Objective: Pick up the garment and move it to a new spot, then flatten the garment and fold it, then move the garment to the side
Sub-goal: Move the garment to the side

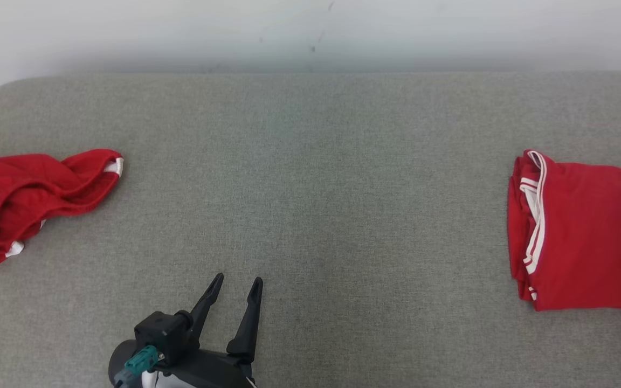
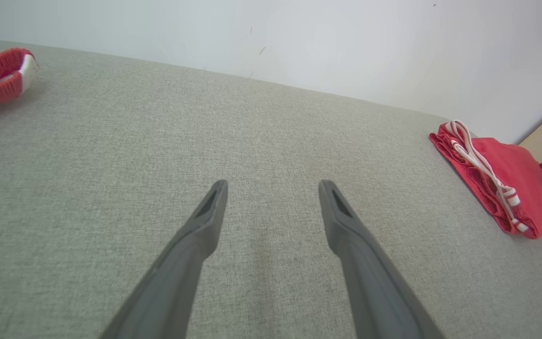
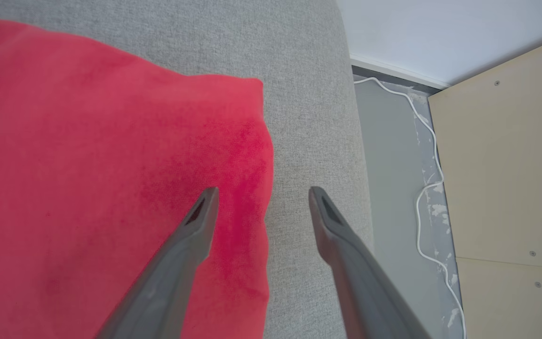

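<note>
**Folded garment lying at the right side; both grippers standing open**

Nearest the robot, the left gripper [image 1: 237, 280] is hovering over bare cloth of the grey padded surface [image 1: 310, 188]. Its 2 fingers are standing well apart and are holding nothing.

The right gripper [image 3: 264, 192] is pointing down at the right-hand end of the surface. Its 2 fingers are spread wide, 1 over the red cloth and 1 over grey upholstery just beside it. They are straddling the cloth's edge and are not pinching it.

The folded garment [image 1: 591, 231] is lying flat in a neat stack near the right end, white stripes showing along its inner edge. A crumpled garment [image 1: 25, 199], also red with white trim, is lying in a heap at the far left, well apart from it.

Judgement: the move-to-the-side step is looking complete for the folded piece. The next move is calling for the right arm to lift clear without snagging the top layer. The heap at the left is then looking like the next pick.

Beyond the surface a pale wall [image 1: 310, 32] is rising. No brand, label or legible writing is showing anywhere.
</note>
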Robot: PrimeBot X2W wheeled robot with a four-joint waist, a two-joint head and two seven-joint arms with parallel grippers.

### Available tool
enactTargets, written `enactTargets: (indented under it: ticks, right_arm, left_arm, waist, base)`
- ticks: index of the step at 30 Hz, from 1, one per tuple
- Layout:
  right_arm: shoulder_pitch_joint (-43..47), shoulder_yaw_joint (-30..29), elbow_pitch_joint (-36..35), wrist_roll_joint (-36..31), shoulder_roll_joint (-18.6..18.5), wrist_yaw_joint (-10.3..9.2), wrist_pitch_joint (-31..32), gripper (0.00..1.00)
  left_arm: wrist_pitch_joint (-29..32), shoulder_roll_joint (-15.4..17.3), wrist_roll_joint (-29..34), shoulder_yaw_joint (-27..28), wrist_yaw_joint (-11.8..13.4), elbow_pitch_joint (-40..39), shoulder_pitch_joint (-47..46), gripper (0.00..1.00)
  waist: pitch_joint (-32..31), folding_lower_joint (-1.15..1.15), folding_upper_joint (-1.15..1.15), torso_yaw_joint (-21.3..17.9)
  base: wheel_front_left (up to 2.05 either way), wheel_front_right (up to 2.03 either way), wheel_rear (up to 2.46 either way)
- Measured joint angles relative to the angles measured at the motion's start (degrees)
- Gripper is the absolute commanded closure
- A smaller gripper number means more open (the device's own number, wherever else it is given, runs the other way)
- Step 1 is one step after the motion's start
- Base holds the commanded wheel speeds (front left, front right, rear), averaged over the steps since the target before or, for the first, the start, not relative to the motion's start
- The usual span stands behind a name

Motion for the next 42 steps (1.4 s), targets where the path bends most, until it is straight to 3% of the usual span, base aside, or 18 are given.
enactTargets:
  ticks: [7, 21, 30, 36, 42]
  right_arm:
    - [0.2, -2.2, -2.4, 1.7, 0.4, 2.03, -7.4, 0.00]
    - [14.7, -7.6, -10.5, 8.8, 8.6, 3.57, -26.8, 0.00]
    - [23.9, -9.3, -16.9, 10.4, 11.5, 3.44, -27.6, 0.00]
    - [30.7, -11.1, -24.4, 9.7, 11.4, 1.12, -27.6, 0.00]
    - [36.2, -15.7, -35.2, 7.2, 9.5, -3.69, -27.6, 0.00]
  left_arm:
    - [-0.5, -0.2, -0.6, 0.5, 0.0, 2.1, 0.1, 0.00]
    - [-2.4, 2.8, -3.0, 5.8, 1.4, 2.6, 6.1, 0.00]
    - [-3.1, 4.7, -3.2, 9.5, 2.4, 0.7, 10.0, 0.00]
    - [-3.5, 4.8, -3.2, 10.4, 2.8, -1.9, 12.7, 0.00]
    - [-3.5, 5.8, -1.9, 11.4, 3.3, -4.0, 13.2, 0.00]
  waist:
    - [-2.8, 0.00, 0.00, -0.9]
    - [-9.9, -0.01, -0.01, -4.1]
    - [-13.2, -0.01, -0.01, -6.5]
    - [-15.1, -0.01, -0.02, -8.2]
    - [-16.2, -0.01, -0.01, -8.9]
  base:
    - [0.00, 0.00, 0.00]
    - [0.00, 0.00, 0.00]
    - [0.00, 0.00, 0.00]
    - [0.00, 0.00, 0.00]
    - [0.00, 0.00, 0.00]
